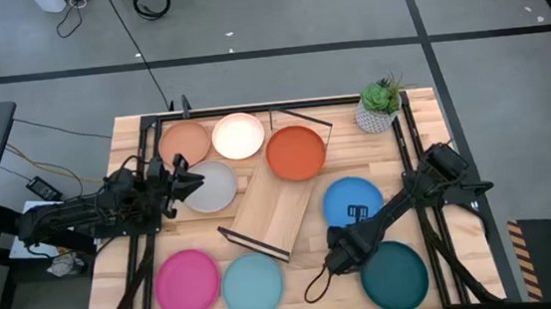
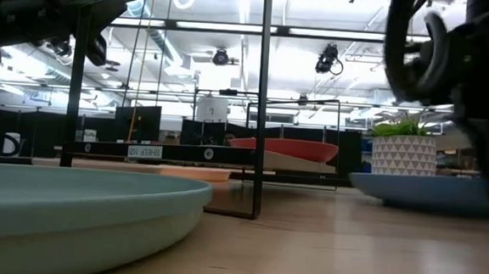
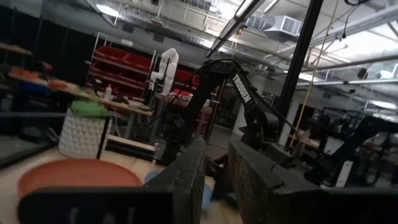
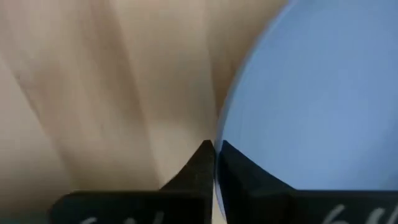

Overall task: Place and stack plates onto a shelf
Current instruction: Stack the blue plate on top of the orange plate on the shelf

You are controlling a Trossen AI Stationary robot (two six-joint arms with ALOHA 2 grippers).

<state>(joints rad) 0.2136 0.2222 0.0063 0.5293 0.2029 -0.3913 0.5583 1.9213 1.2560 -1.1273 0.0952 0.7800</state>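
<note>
Left claw (image 1: 190,179) sits over the left side of the surface (image 1: 424,131), tips at the edge of the grey plate (image 1: 215,189); in the left wrist view its fingers (image 3: 186,180) are close together with a narrow gap, nothing between them, so clenched or nearly so.

Plates left to right in the high view:
- pink plate (image 1: 187,282), front left
- peach plate (image 1: 185,142), back left
- grey plate, just in front of peach and cream
- cream plate (image 1: 238,135), back, touching the peach one
- light blue plate (image 1: 253,284), front, beside pink
- orange-red plate (image 1: 296,152), resting on the back end of the shelf (image 1: 278,210)
- blue plate (image 1: 352,203), right of the shelf
- dark teal plate (image 1: 396,275), front right

Shelf lies diagonally mid-surface, wire frames at both ends; only the orange-red plate is on it, no stack.

Potted plant (image 1: 380,104) at back right corner, white patterned pot.

Right claw (image 1: 337,259) is low at the front edge of the blue plate, between it and the dark teal plate. Right wrist view: its fingertips (image 4: 202,158) are pressed nearly together right at the blue plate's (image 4: 323,93) rim, one tip on the wood side, one on the plate side. Cannot tell if the rim is actually pinched.

Low view: light blue plate (image 2: 70,211) close in front, orange-red plate (image 2: 286,146) raised on the shelf board (image 2: 192,153), plant (image 2: 403,151) at right.
</note>
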